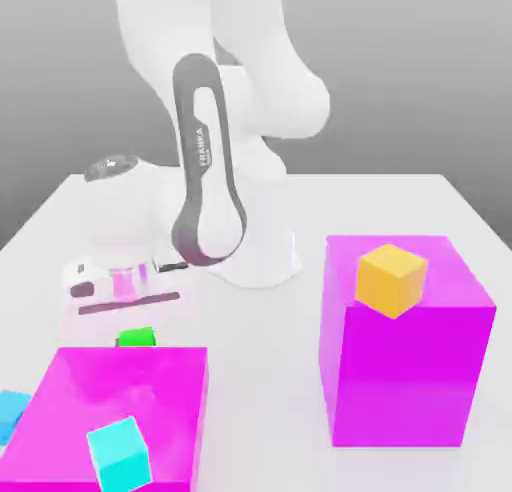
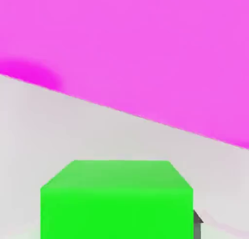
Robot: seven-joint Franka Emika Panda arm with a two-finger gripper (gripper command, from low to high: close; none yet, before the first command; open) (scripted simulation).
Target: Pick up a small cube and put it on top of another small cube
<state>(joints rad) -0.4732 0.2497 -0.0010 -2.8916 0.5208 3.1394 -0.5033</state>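
Note:
The small green cube point(image 1: 137, 336) sits on the white table just behind the low magenta block point(image 1: 150, 400) at the exterior view's left. My gripper point(image 1: 133, 322) is lowered straight over it and is shut on it. In the hand view the green cube point(image 2: 116, 199) lies close up between the fingers, with one dark fingertip point(image 2: 197, 222) against its side. The small orange-yellow cube point(image 1: 391, 279) rests on top of the tall magenta block point(image 1: 400, 380) at the exterior view's right, well apart from the gripper.
A cyan cube point(image 1: 119, 454) lies on the low magenta block, and another cyan cube point(image 1: 12, 412) lies on the table beside it. The low block's magenta wall point(image 2: 146, 48) stands close in front of the hand. The robot base point(image 1: 260, 260) is behind, at the middle.

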